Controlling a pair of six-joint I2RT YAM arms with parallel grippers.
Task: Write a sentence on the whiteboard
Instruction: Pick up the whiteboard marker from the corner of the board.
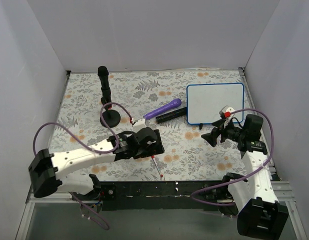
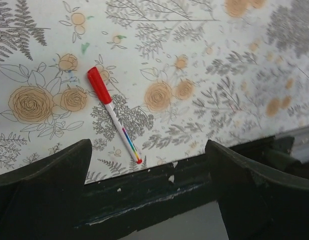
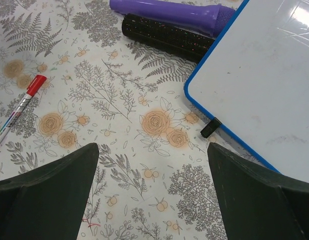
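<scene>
Whiteboard (image 1: 215, 103) lies flat at the far right of the floral worktop (image 1: 84, 100), its surface plain white inside the blue frame. A small black clip (image 3: 211, 127) sits against its near-left edge. Just left of the board, 2 things lie side by side and touching: a thick purple tube (image 1: 163, 108) and a black glittery cylinder (image 1: 170, 116).

The right claw (image 3: 153, 147) hangs over the mat just beside the board's near-left corner, fingers spread wide and holding nothing. The left claw (image 2: 148, 145) hovers near the middle of the worktop's near edge, also spread wide and empty. Below it lies a red-capped pen (image 2: 114, 115), cap pointing away from the edge, touching neither finger. A black stand (image 1: 104, 95) rises upright from a round base at the far left.
</scene>
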